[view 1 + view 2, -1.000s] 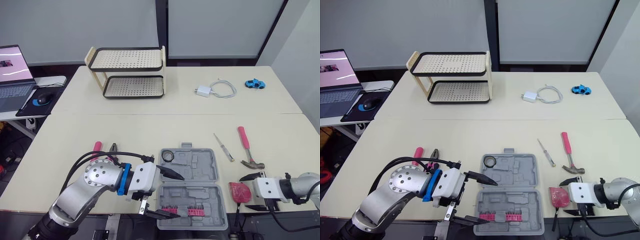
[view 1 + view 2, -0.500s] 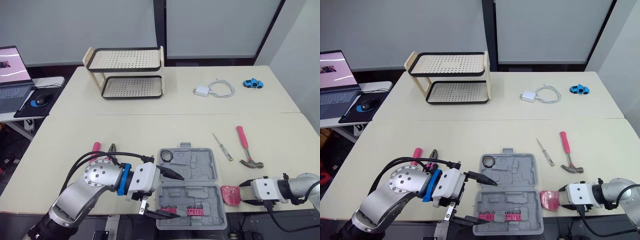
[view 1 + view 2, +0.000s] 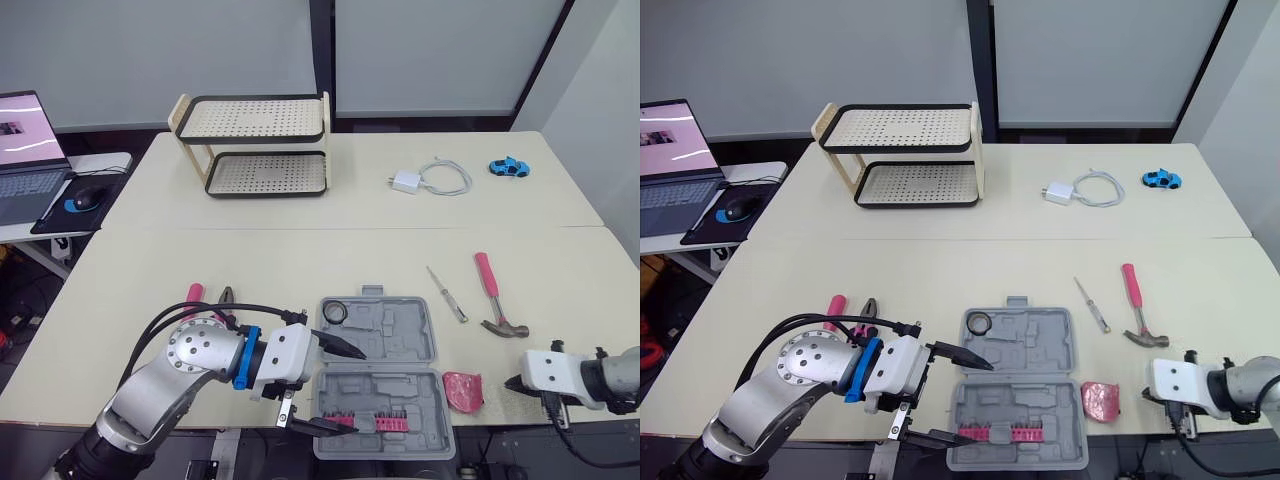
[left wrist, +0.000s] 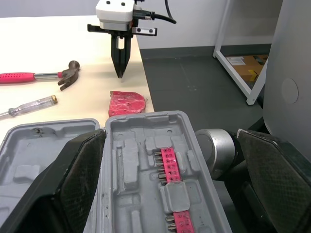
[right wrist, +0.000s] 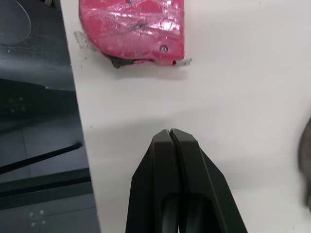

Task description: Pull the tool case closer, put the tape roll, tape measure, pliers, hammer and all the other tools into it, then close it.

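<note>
While left arm half hides pliers, right end effector closed

Grey tool case lying open & flat at table's near edge, pink bit strip sitting in near half, black tape roll in far half's left corner. Red tape measure lying just right of case; screwdriver & pink-handled hammer lying further back on the right; pliers lying left of case.
</note>
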`<action>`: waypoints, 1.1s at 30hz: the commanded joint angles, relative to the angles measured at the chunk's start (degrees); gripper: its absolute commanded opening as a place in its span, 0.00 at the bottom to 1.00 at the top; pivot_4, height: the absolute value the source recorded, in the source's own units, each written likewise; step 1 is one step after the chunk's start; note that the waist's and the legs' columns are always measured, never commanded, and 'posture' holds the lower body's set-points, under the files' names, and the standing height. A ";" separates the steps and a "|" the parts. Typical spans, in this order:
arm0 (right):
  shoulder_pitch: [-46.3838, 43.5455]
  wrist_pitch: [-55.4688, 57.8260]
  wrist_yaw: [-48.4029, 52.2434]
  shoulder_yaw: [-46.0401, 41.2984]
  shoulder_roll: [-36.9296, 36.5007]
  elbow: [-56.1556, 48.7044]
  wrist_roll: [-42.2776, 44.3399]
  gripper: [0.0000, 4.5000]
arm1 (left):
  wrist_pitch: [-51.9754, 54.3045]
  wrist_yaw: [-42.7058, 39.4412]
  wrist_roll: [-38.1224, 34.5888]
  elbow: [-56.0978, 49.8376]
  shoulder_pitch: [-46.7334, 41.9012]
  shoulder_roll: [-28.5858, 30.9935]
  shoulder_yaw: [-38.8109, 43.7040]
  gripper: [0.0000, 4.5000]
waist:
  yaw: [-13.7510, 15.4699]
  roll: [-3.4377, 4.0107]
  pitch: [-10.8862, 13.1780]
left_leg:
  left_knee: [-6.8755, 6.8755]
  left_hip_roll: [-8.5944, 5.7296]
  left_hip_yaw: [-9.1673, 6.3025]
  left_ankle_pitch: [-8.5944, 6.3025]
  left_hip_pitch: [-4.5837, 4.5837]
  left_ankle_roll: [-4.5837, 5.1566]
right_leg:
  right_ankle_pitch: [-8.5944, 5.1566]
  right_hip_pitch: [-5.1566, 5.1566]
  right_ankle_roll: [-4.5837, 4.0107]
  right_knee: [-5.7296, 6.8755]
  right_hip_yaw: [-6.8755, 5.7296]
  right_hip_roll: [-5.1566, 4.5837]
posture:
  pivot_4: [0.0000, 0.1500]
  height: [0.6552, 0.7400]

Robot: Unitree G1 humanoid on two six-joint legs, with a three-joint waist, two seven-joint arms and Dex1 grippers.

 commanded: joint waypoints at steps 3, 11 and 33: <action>2.33 13.86 -1.74 -7.71 0.25 -12.19 4.28 0.09 | -0.79 -0.46 -0.26 0.02 -0.61 0.16 0.23 1.00 | 0.05 0.03 -0.02 | 0.00 0.00 -0.01 0.00 -0.01 0.00 | 0.00 -0.01 0.00 0.00 0.00 0.00 | 1.00 1.00; 9.57 24.96 -2.08 -12.05 1.88 -25.27 7.14 0.69 | -1.50 -0.86 -0.02 0.83 -0.57 -0.14 -0.15 1.00 | 0.47 0.02 -0.01 | 0.01 -0.02 -0.03 -0.01 -0.05 0.01 | 0.00 -0.01 0.00 -0.03 -0.02 -0.02 | 1.00 1.00; -6.40 44.61 -9.91 14.24 0.40 -32.83 2.13 0.99 | -3.10 -1.51 0.98 0.78 -0.28 -0.46 -1.67 1.00 | 0.50 0.02 -0.01 | 0.01 -0.02 -0.05 0.00 -0.07 0.01 | 0.00 -0.04 0.01 -0.04 -0.05 -0.02 | 1.00 1.00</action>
